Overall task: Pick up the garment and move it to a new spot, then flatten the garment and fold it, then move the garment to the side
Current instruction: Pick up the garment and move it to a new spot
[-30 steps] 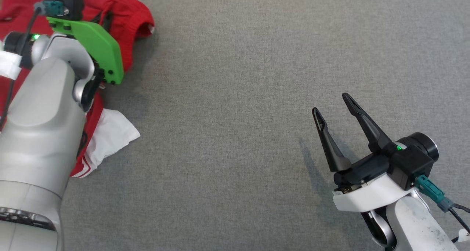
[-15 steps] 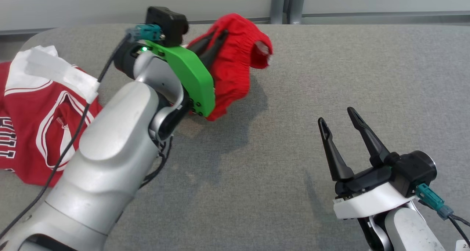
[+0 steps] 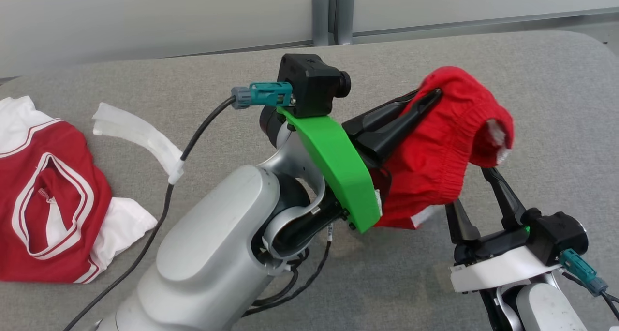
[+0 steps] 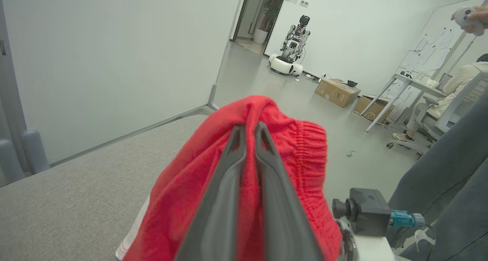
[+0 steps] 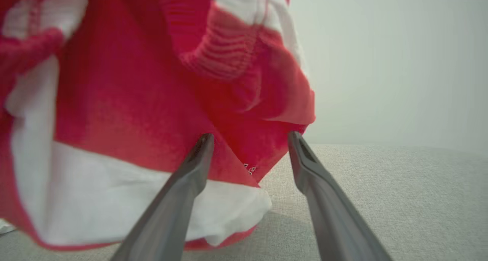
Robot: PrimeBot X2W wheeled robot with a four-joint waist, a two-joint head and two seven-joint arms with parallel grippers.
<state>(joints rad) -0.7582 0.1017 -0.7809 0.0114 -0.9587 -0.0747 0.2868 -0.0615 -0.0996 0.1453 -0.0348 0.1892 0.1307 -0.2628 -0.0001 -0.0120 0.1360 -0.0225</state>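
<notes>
Lower right, nearest the head camera: right gripper [image 3: 476,195], fingers spread wide with nothing between them, tips just under the hanging cloth. Just beyond, left gripper [image 3: 432,93] is clenched on the red shorts [image 3: 445,147], pinching a fold near the gathered elastic waistband [image 4: 310,146]. The garment hangs bunched above the grey table [image 3: 556,103]; can't tell whether the lower hem brushes it. Likely light, limp, no shape of its own. Red fabric looks ribbed and knit-like, white panels [image 5: 76,192] smoother. Waistband seems the firmest pinch point, then a hem corner for spreading flat. Table cover is coarse grey weave with rounded corners. Farther left, a red-and-white jersey [image 3: 48,210] lies crumpled. Pale wall panels [image 3: 145,16] behind.
</notes>
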